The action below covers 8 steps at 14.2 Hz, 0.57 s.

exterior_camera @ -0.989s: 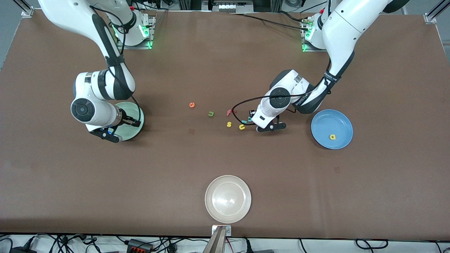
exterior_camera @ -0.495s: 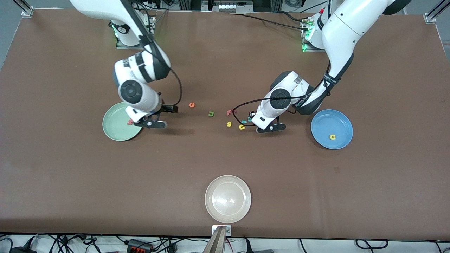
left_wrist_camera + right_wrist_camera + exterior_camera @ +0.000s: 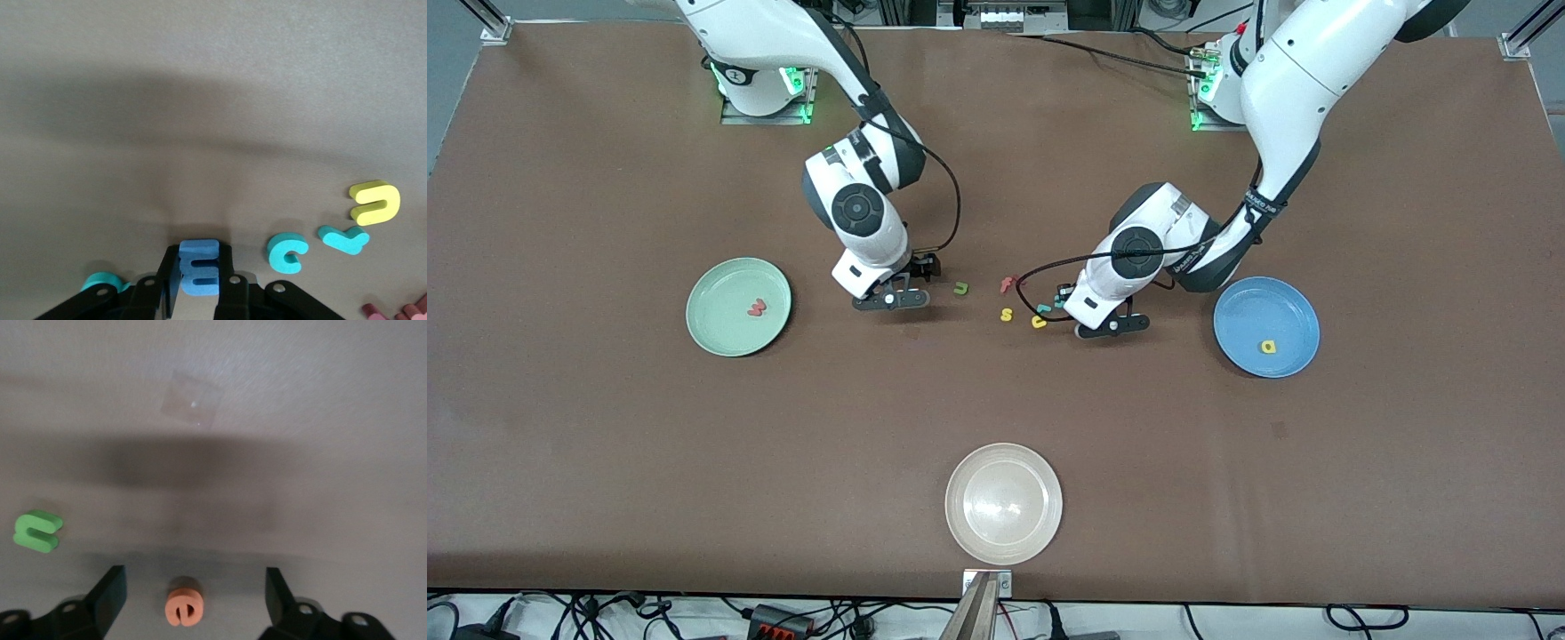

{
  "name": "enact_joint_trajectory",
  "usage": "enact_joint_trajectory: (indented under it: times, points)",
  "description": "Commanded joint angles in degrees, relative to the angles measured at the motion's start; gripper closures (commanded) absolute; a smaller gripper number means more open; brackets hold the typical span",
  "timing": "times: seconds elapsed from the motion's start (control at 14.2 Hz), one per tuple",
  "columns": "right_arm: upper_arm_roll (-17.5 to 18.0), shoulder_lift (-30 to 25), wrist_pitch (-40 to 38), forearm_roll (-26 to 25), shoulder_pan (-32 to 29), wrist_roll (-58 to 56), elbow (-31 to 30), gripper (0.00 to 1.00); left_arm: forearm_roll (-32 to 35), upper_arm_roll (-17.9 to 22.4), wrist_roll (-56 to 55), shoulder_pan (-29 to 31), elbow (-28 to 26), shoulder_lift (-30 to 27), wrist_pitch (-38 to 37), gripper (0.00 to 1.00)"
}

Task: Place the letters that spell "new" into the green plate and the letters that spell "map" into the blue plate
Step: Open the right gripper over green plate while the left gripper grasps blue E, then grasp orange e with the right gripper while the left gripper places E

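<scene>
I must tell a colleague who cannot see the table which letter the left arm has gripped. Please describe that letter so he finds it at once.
Start at the blue plate at the left arm's end of the table. Beside it, toward the table's middle, the left gripper is down among scattered letters. Pinched in its shut jaws is the blue "m", the only blue letter; those beside it are teal or yellow.

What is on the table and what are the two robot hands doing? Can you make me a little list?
green plate: round pale mint-green plate, holds the pinkish-red foam letter "w"
blue plate: round sky-blue plate, holds the yellow foam letter "a"
left gripper: shut on the blue foam letter "m"
right gripper: open, over the orange foam letter "e"
green letter: small green foam letter "n" on the table beside the "e"
</scene>
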Motion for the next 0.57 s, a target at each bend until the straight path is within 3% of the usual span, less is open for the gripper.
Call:
enact_joint_trajectory:
  times: [0.0, 0.28, 0.49]
  points:
    - [-0.3, -0.7, 0.8, 0.6, 1.8, 4.1, -1.6, 0.09, 3.2, -0.1, 4.9, 2.1, 2.3, -4.7, -9.7, 0.95]
    - [-0.3, -0.9, 0.7, 0.6, 3.0, 6.5, -3.0, 0.16, 3.2, -0.2, 22.6, 8.7, 3.8, -9.3, -18.3, 0.95]
    - [-0.3, -1.0, 0.9, 0.6, 3.1, 6.5, -3.8, 0.22, 3.3, -0.2, 37.9, 15.8, 4.3, -9.9, -20.3, 0.91]
